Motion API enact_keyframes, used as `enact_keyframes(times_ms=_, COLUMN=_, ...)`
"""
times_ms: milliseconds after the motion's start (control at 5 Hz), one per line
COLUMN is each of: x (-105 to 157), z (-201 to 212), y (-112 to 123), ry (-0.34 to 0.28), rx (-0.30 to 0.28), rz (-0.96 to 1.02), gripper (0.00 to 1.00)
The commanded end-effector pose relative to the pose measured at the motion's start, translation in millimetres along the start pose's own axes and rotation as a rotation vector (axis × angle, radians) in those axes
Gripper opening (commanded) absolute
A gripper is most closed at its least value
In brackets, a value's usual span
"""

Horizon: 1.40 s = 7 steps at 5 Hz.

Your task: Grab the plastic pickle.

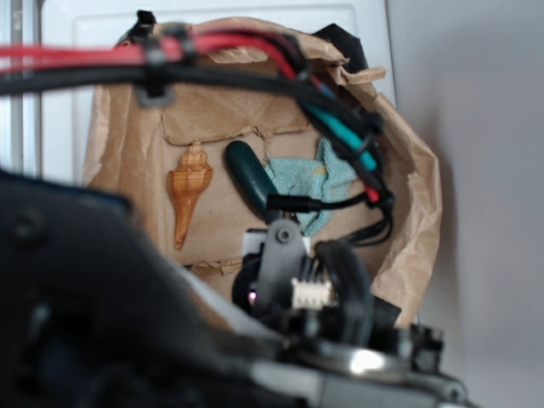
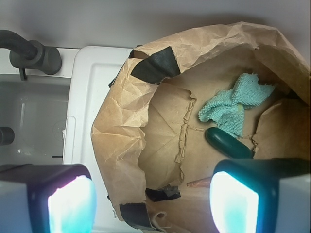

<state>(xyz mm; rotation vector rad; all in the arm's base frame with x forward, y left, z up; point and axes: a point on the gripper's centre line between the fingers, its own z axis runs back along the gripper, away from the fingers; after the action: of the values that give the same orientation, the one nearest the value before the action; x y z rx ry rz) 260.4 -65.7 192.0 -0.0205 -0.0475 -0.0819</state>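
Note:
The plastic pickle (image 1: 247, 176) is a smooth dark green capsule lying on brown paper between a tan seashell and a blue cloth. In the wrist view the pickle (image 2: 227, 143) lies just beyond my right fingertip, partly hidden behind it. My gripper (image 2: 152, 199) is open, with wide space between the two glowing pads and nothing held. It hovers above the paper, short of the pickle. In the exterior view the gripper itself is hidden behind the arm's wrist and cables.
A tan-orange spiral seashell (image 1: 189, 193) lies left of the pickle. A light blue terry cloth (image 2: 235, 103) lies beyond it. Crumpled brown paper (image 2: 121, 121) with raised walls and black tape patches surrounds them. A white sink edge (image 2: 80, 111) and dark faucet (image 2: 34, 51) sit at left.

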Motion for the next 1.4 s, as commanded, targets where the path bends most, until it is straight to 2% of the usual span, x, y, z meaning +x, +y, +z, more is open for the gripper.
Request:
enact_keyframes(times_ms=0, x=20.3, z=-4.8, y=24.1, ry=-0.057, rx=-0.047, rz=-0.148, gripper=1.0)
enact_keyframes(times_ms=200, x=28.5, z=-9.0, y=52.0, ry=-0.029, rx=-0.071, rz=-0.222, gripper=1.0)
enact_keyframes(times_ms=400, x=16.5, z=-9.6, y=71.9, ry=-0.011, rx=-0.087, rz=-0.304, gripper=1.0)
enact_keyframes(times_ms=600, x=-7.2, z=-22.2, y=84.1, ry=-0.051, rx=-0.068, rz=-0.377, gripper=1.0)
enact_keyframes(times_ms=800, x=-13.4, z=-50.6, y=89.1, ry=-0.134, rx=-0.041, rz=-0.431, gripper=1.0)
enact_keyframes(times_ms=1000, x=-16.6, z=-70.4, y=88.0, ry=-0.173, rx=-0.029, rz=-0.464, gripper=1.0)
enact_keyframes(times_ms=1200, x=-8.3, z=-86.4, y=84.0, ry=-0.156, rx=-0.021, rz=-0.462, gripper=1.0)
